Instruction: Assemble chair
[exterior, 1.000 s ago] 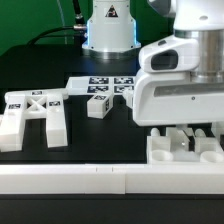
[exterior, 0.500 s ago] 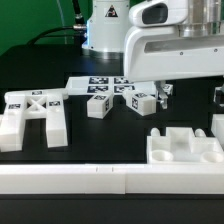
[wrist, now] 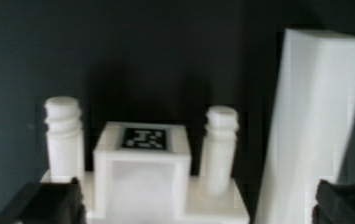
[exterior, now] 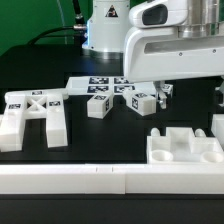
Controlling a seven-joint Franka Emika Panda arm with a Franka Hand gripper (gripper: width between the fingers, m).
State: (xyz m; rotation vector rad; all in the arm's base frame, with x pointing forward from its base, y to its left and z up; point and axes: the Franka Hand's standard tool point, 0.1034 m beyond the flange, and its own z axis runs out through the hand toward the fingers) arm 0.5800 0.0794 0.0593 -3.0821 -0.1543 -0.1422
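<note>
Gripper [wrist: 195, 203] wide open, holding nothing; I'd center over tagged block [wrist: 149, 160] btwn pegs [wrist: 62, 140], clear of tall leg [wrist: 325, 110], before closing.

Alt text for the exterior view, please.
The robot's gripper hangs open above the white seat block at the exterior view's right. An X-braced frame lies at that view's left on the black table.

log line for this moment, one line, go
claw: open, holding nothing, raised | seat block: on table, not gripped | X-braced frame: exterior view's left, untouched
</note>
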